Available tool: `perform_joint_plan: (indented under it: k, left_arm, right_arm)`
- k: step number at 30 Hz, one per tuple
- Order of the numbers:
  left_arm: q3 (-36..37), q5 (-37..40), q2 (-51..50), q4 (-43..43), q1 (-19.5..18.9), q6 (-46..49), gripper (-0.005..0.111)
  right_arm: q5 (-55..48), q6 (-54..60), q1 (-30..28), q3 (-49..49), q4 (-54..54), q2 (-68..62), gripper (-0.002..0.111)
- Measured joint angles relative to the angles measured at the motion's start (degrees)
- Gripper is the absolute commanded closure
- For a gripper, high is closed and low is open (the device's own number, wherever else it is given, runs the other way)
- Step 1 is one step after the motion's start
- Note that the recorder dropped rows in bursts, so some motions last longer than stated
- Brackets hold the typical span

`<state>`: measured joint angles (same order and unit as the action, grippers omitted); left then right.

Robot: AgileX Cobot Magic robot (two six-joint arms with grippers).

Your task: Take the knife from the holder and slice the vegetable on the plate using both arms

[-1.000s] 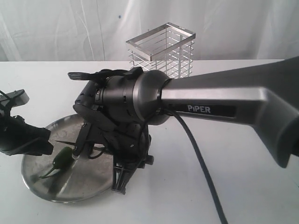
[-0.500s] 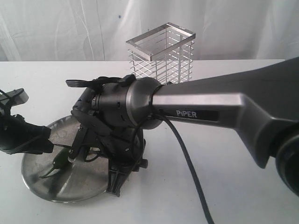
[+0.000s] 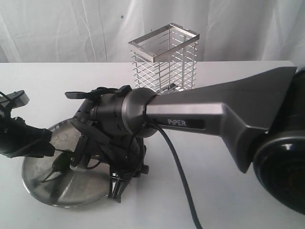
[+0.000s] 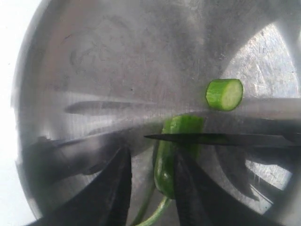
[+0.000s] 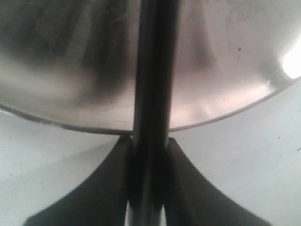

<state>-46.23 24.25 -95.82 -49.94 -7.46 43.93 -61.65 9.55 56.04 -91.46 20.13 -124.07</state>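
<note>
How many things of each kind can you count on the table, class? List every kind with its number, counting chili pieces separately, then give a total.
Chili pieces: 2, the large chili and a cut slice
Knife: 1
Plate: 1
Wire holder: 1
Grippers: 2, left gripper, right gripper
Total: 7

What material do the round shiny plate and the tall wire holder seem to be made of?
The round shiny plate looks like stainless steel with a brushed finish: fine scratches and blurry reflections show. The tall wire holder seems to be chrome-plated metal wire, bright and silvery, with a flat rim band.
</note>
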Motion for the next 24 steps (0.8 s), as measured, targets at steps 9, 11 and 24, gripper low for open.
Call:
perform_joint_plan:
  k: [9, 11, 24]
  left_arm:
    - [0.0, 0.0, 0.0, -0.1, 0.0, 0.0, 0.071]
    - [0.0, 0.0, 0.0, -0.1, 0.0, 0.0, 0.071]
    - [0.0, 0.0, 0.0, -0.3, 0.0, 0.0, 0.071]
  right_arm:
    - [-0.2, 0.1, 0.0, -3.3, 0.6, -0.6, 0.108]
    - [-0.2, 0.1, 0.0, -3.6, 0.7, -0.9, 0.108]
    - [-1.8, 0.1, 0.0, -3.8, 0.8, -1.5, 0.108]
